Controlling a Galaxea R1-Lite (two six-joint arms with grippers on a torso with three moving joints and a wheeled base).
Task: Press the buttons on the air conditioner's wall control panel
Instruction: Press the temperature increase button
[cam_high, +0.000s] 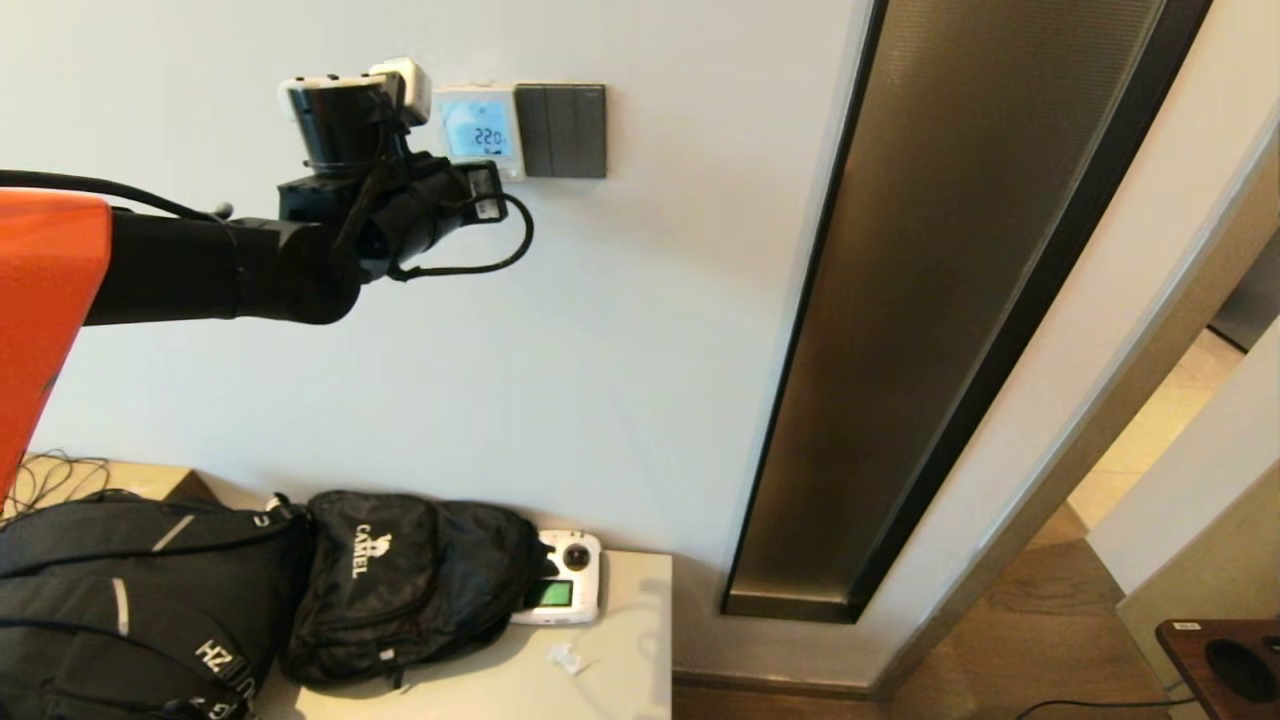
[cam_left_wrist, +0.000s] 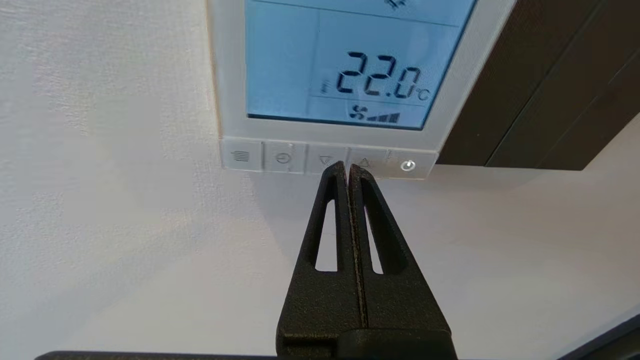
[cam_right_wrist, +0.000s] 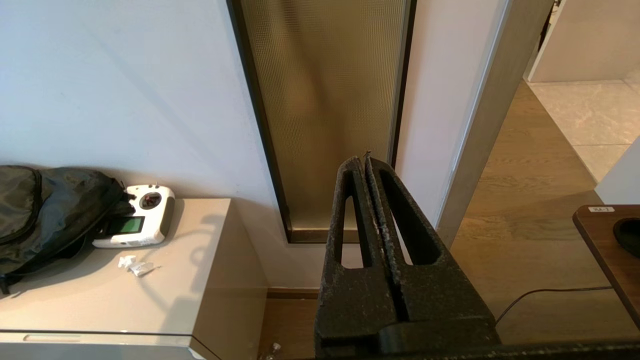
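The white wall control panel (cam_high: 478, 128) hangs on the wall at upper left; its screen (cam_left_wrist: 350, 65) glows pale blue and reads 22.0 °C. A row of pale buttons (cam_left_wrist: 283, 158) runs along its bottom edge. My left gripper (cam_left_wrist: 346, 166) is shut, its tips at the row's lower edge, between the down-arrow button (cam_left_wrist: 323, 158) and the up-arrow button (cam_left_wrist: 367, 159). In the head view the left arm reaches up to the panel's lower edge (cam_high: 484, 190). My right gripper (cam_right_wrist: 363, 160) is shut and empty, held low, out of the head view.
A dark grey switch plate (cam_high: 563, 130) sits right of the panel. Below, a beige cabinet (cam_high: 600, 670) holds black backpacks (cam_high: 400, 580) and a white handheld remote (cam_high: 562, 590). A tall bronze glass panel (cam_high: 950, 300) stands to the right, with a doorway beyond.
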